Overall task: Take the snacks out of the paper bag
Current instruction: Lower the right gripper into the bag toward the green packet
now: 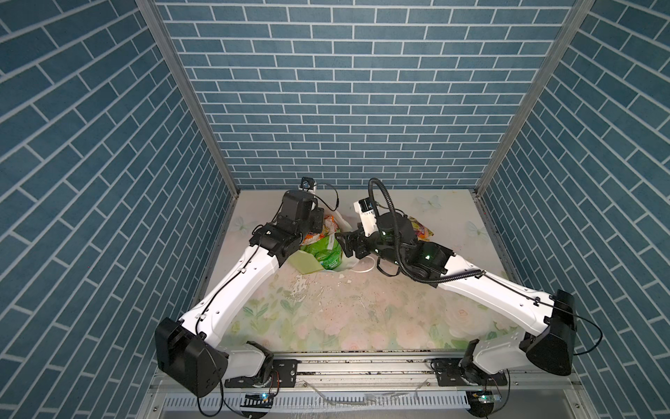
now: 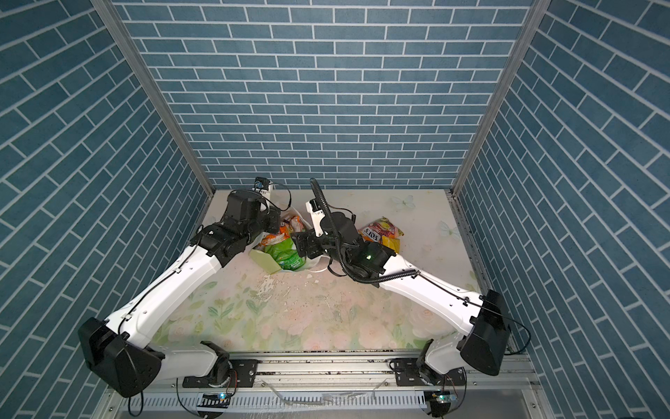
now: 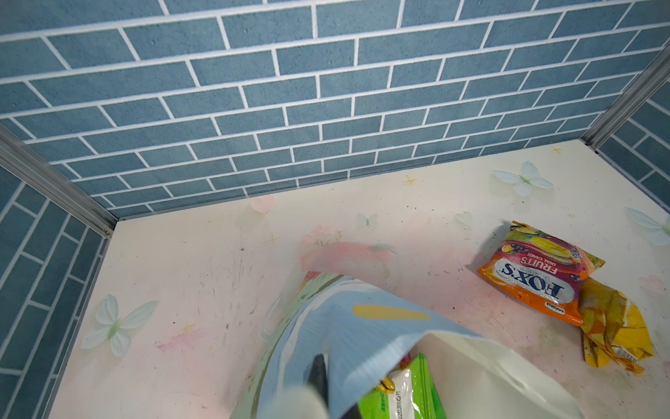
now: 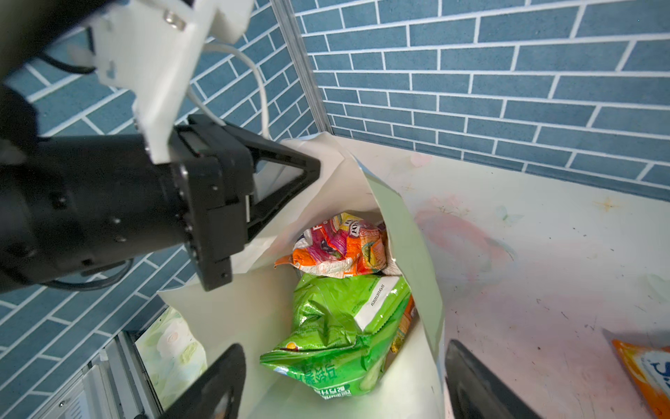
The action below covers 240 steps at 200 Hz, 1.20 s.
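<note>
Right wrist: spread right jaws flank bagged green packet (image 4: pixel 326 326); left jaws pinch bag (image 4: pixel 253 315).

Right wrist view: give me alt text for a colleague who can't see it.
An open, white-lined paper bag holds a green packet and an orange-pink packet. The left end effector pinches the bag's rim, and the right end effector hangs open before the mouth. Another orange packet lies outside on the table.

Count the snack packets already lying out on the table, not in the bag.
2: an orange FOX'S packet and a crumpled yellow packet touching it, both right of the paper bag. The right arm could hide another.
</note>
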Motion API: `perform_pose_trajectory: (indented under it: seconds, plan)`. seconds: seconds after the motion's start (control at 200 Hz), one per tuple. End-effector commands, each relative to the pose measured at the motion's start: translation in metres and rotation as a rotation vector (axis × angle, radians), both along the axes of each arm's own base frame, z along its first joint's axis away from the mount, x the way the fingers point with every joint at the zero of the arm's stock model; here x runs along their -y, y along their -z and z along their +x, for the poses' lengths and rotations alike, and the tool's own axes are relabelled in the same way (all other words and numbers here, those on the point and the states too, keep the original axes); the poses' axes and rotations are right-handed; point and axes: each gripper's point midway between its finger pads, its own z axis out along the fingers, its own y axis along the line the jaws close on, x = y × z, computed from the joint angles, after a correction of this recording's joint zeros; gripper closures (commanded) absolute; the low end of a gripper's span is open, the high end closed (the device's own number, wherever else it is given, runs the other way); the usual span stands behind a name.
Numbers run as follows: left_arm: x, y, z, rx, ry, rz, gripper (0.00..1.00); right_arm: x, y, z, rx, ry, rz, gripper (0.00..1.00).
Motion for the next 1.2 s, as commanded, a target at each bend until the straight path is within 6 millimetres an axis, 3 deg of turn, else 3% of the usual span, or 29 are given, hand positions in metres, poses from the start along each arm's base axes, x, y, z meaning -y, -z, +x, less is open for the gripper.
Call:
perform_pose_trajectory:
  seconds: [0.0, 0.1, 0.265, 0.56, 0.935, 1.195]
  plan:
    - [-0.002, -0.019, 0.004, 0.061, -0.020, -0.023, 1.00, -0.012, -0.007, -0.011, 0.050, -0.064, -0.027, 0.21]
    - [-0.002, -0.019, 0.004, 0.063, -0.020, -0.020, 1.00, -0.022, -0.003, -0.020, 0.066, -0.101, -0.057, 0.29]
    - [-0.002, -0.021, 0.003, 0.067, -0.018, -0.026, 1.00, -0.032, 0.004, -0.027, 0.061, -0.124, -0.088, 0.31]
    - [-0.003, -0.025, 0.000, 0.076, -0.017, -0.032, 1.00, -0.037, 0.019, -0.024, 0.051, -0.106, -0.114, 0.49]
    - [-0.002, -0.028, -0.001, 0.089, -0.015, -0.040, 1.00, -0.041, 0.049, -0.020, -0.007, -0.073, -0.117, 0.59]
    - [0.001, -0.032, -0.002, 0.091, -0.006, -0.066, 1.00, -0.039, 0.078, -0.019, -0.042, -0.055, -0.144, 0.62]
